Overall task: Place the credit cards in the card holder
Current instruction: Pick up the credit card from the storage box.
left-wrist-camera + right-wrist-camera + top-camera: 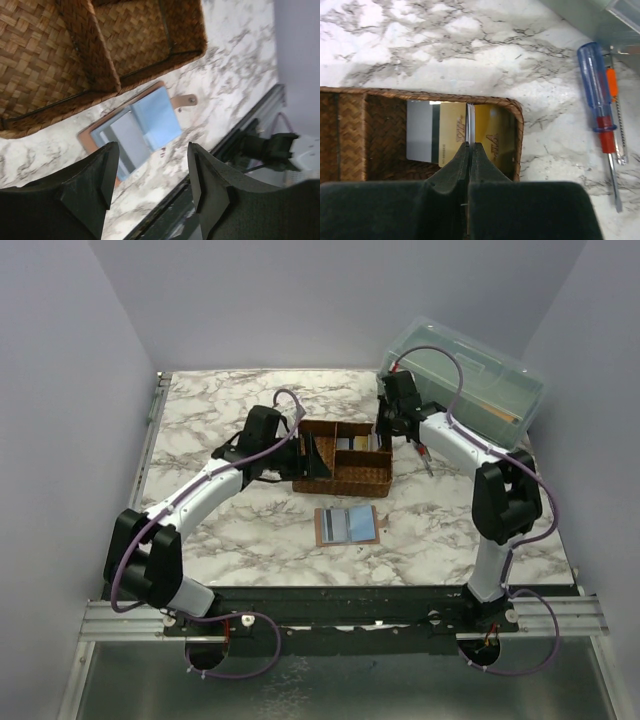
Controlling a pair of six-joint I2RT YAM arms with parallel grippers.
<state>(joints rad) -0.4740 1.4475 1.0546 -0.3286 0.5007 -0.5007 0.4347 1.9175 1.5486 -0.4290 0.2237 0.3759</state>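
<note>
The card holder [347, 525] lies open on the marble in front of the woven tray, showing bluish-grey pockets [135, 130] and a tan snap tab. Several credit cards lie in the tray's right compartment: a grey one [419, 131] and two yellowish ones [451, 132]. My right gripper [469, 145] is shut on one thin card [469, 120], held edge-on just above those cards. It hangs over the tray's right end [385, 430]. My left gripper [152, 150] is open and holds nothing, hovering at the tray's left end [312, 458].
The brown woven divided tray [340, 483] stands mid-table. A translucent green box [470, 380] sits at the back right. A blue and red screwdriver [595, 85] and an orange cutter [615, 100] lie right of the tray. The table's front rail [240, 145] is close by.
</note>
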